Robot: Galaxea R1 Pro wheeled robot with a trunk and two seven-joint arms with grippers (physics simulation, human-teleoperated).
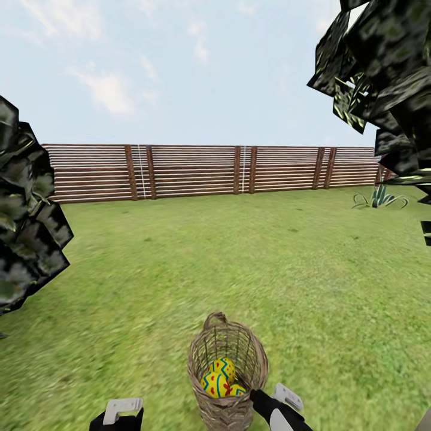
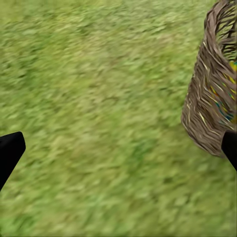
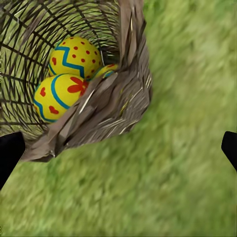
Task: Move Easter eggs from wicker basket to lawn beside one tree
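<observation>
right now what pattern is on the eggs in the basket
Yellow Easter eggs with blue zigzag bands and red dots and motifs, clearest in the right wrist view, inside the wicker basket.

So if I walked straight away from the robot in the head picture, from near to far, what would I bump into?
Right tool → basket with eggs inside → lawn → fence → sky.

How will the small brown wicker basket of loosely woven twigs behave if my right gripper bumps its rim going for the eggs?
The small brown wicker basket stands taller than wide on soft lawn, so a sideways bump probably tips it. Its open weave looks light, likely sliding easily. The round yellow painted eggs would probably roll inside. The right gripper sits close beside the rim.
</observation>
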